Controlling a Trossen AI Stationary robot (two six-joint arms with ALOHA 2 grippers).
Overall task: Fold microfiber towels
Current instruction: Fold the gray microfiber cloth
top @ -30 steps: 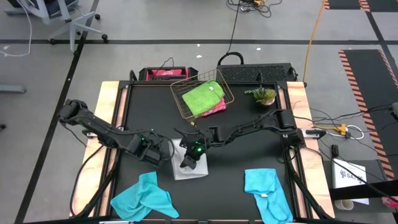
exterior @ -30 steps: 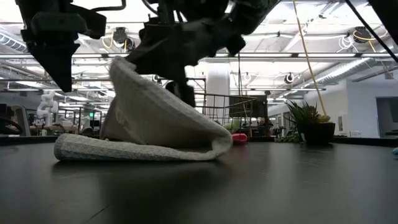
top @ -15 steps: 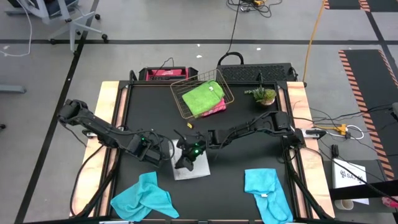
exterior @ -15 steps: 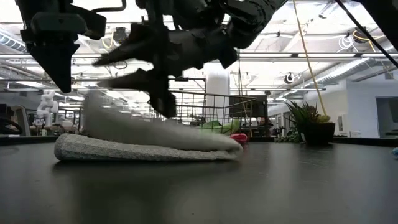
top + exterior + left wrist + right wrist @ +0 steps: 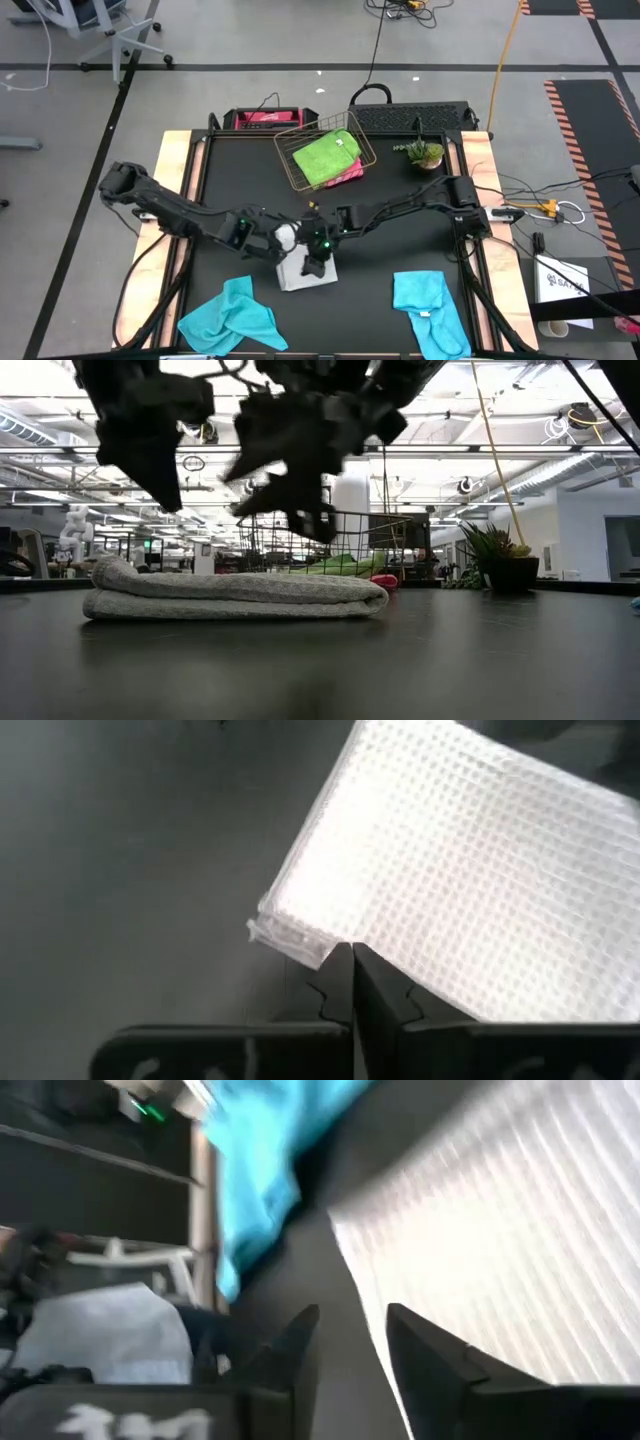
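Note:
The light grey towel (image 5: 303, 272) lies folded flat in two layers on the black table, its rounded fold (image 5: 372, 596) toward the right. My left gripper (image 5: 352, 982) is shut and hangs over the towel's left edge (image 5: 280, 240), clear above it in the low view (image 5: 160, 495). My right gripper (image 5: 350, 1335) is open and hovers over the towel's top layer (image 5: 318, 264), with nothing between its fingers (image 5: 305, 520).
A copper wire basket (image 5: 300, 150) at the far middle holds a lime green towel (image 5: 328, 155) on a pink one (image 5: 352, 175). Two turquoise towels lie crumpled at the near left (image 5: 230, 318) and near right (image 5: 428, 305). A small plant (image 5: 425, 153) stands far right.
My right gripper has opened and let go of the grey towel's raised upper layer, which has dropped flat onto the lower layer. The bottom layer has stayed put. My left gripper, still shut, has moved toward the table's right, over the towel's left edge.

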